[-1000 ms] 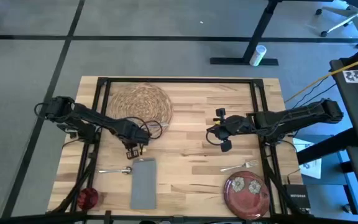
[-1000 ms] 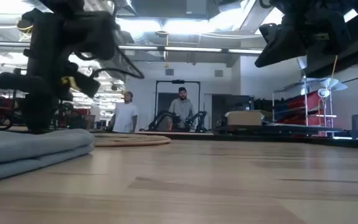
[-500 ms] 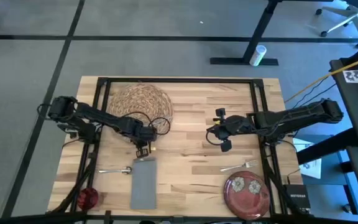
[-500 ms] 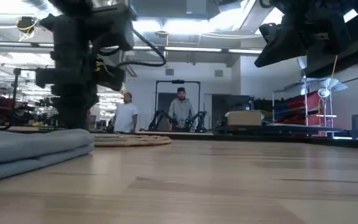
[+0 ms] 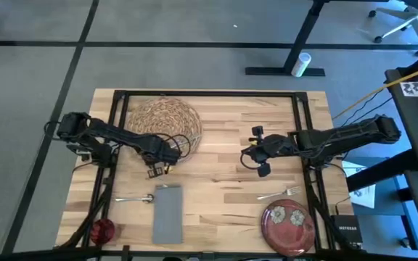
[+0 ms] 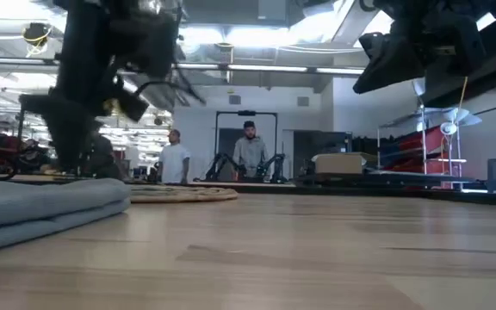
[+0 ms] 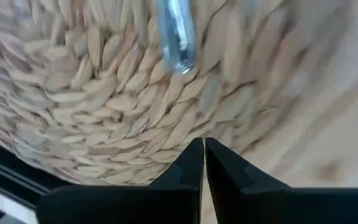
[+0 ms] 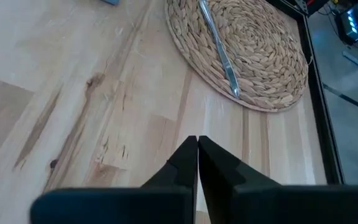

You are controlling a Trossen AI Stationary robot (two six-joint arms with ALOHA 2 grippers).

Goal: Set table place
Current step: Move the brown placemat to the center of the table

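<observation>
The woven mat (image 5: 162,121) is lying at the far left part of the table (image 5: 223,156), with a silver knife (image 8: 219,51) resting across it, its tip reaching toward the mat's rim; the rest of the place is sitting apart along the near edge: the gray napkin (image 5: 168,214) near the left, a spoon (image 5: 138,198) just beside it, the small red cup (image 5: 103,230) at the near left corner, the fork (image 5: 281,193) just beyond the dark red plate (image 5: 289,224) at the near right.

The left gripper (image 5: 156,170) is hovering at the mat's near edge, between mat and napkin; its fingers (image 7: 191,163) are showing pressed together and holding nothing. The right gripper (image 5: 258,154) is waiting over the middle right of the table, its jaws likewise closed and empty.

The mat is looking light and flexible, so pinching its rim and sliding it should be working better than lifting; the knife on it would probably be slipping off if the mat tilts. The cutlery is thin, stiff and slick, best taken across the handle; the plate seems heavy and breakable, though its rim thickness is hard to judge from here; the napkin is soft and would be sagging if taken by one edge.
</observation>
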